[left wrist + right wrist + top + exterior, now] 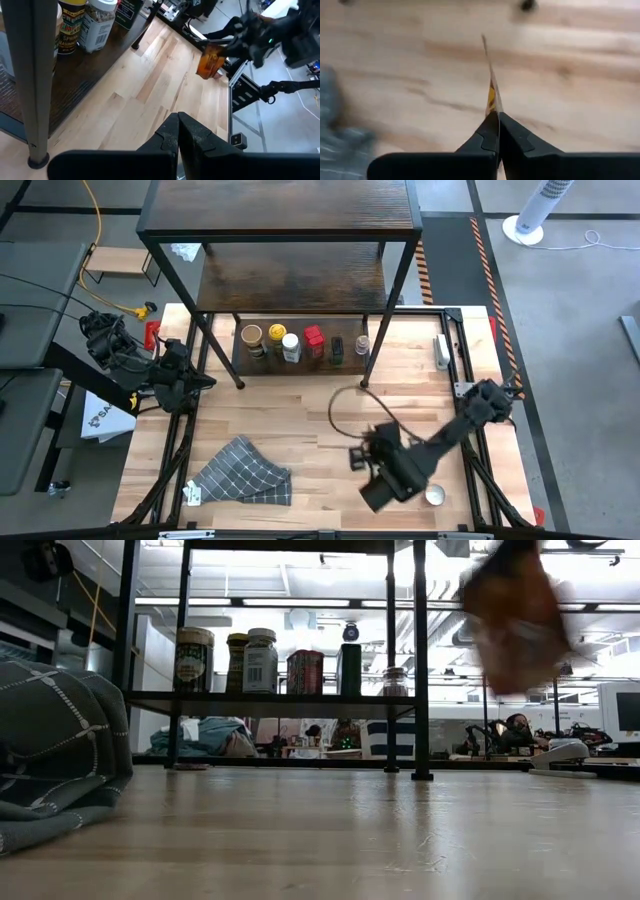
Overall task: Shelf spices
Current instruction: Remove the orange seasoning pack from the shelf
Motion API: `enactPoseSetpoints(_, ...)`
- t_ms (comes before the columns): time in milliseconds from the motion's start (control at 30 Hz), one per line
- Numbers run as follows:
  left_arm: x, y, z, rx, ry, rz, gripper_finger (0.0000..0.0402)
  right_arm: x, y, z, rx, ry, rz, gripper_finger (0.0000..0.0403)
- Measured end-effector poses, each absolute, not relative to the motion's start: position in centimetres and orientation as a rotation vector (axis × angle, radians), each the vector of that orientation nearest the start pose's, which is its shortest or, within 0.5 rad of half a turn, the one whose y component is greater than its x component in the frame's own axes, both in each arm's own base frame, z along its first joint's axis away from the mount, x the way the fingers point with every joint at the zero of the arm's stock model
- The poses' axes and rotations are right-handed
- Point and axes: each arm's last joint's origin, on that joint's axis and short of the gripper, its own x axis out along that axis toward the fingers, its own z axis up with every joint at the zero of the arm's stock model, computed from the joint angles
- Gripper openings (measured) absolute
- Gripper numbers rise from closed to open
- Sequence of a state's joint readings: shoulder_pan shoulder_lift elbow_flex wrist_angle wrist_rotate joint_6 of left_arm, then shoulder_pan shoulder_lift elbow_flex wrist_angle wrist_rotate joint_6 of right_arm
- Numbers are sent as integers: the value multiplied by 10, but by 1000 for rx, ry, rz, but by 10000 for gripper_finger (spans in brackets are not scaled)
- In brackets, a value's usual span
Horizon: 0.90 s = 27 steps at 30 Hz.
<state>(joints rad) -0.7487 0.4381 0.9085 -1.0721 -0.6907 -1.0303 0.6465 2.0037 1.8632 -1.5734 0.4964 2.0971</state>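
The shelf [280, 205] of dark boards on a black frame stands at the table's far side. On its lowest board [270, 698] several spices stand in a row, among them a tan-lidded jar [252, 338], a white bottle [291, 346] and a red tin [314, 340]. My right gripper [358, 457] hangs over the near middle of the table, shut on a flat orange spice packet [210, 60]. My left gripper [207, 380] waits shut beside the shelf's left front post [37, 75], holding nothing. My right gripper pinches the orange packet between its two fingers by one edge [491, 102]. The right wrist view shows the packet edge-on, reaching out beyond the fingertips. The fingers slant steeply down from the table's right. The packet [515, 615] is lifted clear of the table.
A grey checked cloth [245, 472] lies crumpled at the near left of the table. A small white round thing [435, 496] sits near the front right, under my right arm. A dark cable loop [340, 405] arches in the air from my right arm.
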Motion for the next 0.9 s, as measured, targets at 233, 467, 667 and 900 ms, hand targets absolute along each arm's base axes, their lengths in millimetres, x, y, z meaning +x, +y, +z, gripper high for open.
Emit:
enactPoseSetpoints(233, 47, -17, 329, -619, 408, 196, 0, 296, 181, 251, 706, 786, -1300, 0)
enactPoseSetpoints(467, 48, -18, 332, -640, 386, 187, 0, 271, 140, 235, 602, 752, -1405, 0)
enactPoseSetpoints(667, 48, -18, 332, -636, 376, 200, 0, 233, 106, 237, 548, 690, -1430, 0)
enactPoseSetpoints(900, 48, -17, 332, -627, 357, 225, 0, 199, 82, 228, 537, 596, -1375, 0)
